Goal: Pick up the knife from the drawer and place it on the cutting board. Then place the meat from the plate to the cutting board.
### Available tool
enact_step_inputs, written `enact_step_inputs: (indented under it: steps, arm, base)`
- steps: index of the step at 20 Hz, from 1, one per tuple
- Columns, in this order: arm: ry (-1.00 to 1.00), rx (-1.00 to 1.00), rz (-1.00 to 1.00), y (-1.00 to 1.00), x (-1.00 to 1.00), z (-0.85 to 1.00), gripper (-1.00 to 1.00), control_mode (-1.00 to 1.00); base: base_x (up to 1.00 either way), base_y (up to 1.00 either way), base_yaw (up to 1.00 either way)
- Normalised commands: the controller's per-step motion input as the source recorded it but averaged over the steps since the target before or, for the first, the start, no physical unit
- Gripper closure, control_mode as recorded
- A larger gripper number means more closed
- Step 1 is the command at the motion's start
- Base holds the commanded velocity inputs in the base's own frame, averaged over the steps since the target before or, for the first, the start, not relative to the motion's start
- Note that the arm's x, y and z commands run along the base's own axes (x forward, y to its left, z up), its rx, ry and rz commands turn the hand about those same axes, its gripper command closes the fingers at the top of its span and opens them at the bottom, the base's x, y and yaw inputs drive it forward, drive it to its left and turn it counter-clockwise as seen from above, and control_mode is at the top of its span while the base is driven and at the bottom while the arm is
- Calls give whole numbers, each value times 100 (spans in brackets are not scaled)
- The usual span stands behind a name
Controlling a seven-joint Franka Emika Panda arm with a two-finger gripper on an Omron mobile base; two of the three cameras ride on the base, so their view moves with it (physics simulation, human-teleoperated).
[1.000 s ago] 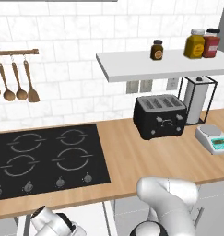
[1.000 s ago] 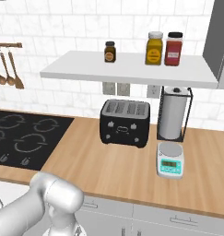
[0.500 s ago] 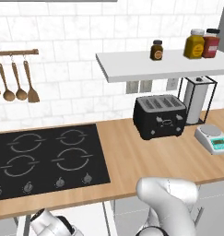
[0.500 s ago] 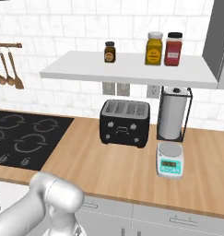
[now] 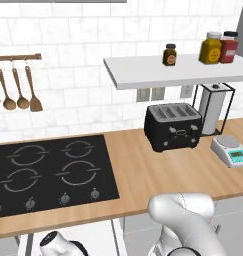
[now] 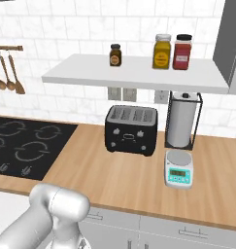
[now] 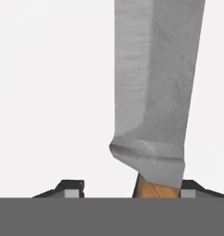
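Hovered right over the long silver-bladed, brown wooden-handled knife (image 7: 155, 92) on the pale white drawer floor (image 7: 49, 92). Jaws apart, astride the handle, gripping nothing yet. Off-centre toward one fingertip (image 7: 192, 188); risked twisting or slipping out.

White tiled wall (image 5: 68, 30) behind a wooden counter (image 5: 143, 175); a black hob (image 5: 48, 172) fills its left end, a white shelf (image 5: 178, 72) hangs above, perhaps grey cabinets (image 6: 187, 233) below.

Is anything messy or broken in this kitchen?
Nothing stands out. The toaster, scale and jars stand upright, and the knife lies flat and whole on the pale drawer floor between the fingertips.
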Motion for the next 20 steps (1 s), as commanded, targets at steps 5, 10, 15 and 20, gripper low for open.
enact_step_inputs:
  steps: [5,10,15,20]
  arm:
    - [-1,22,3,0,-8,-21,100,-100]
    - [0,17,0,18,-11,-1,100,-100]
    - [0,8,0,25,-27,29,100,-100]
    - [1,0,0,36,-29,75,100,-100]
  base:
    - [0,0,0]
    - [0,0,0]
    - [0,0,0]
    - [0,0,0]
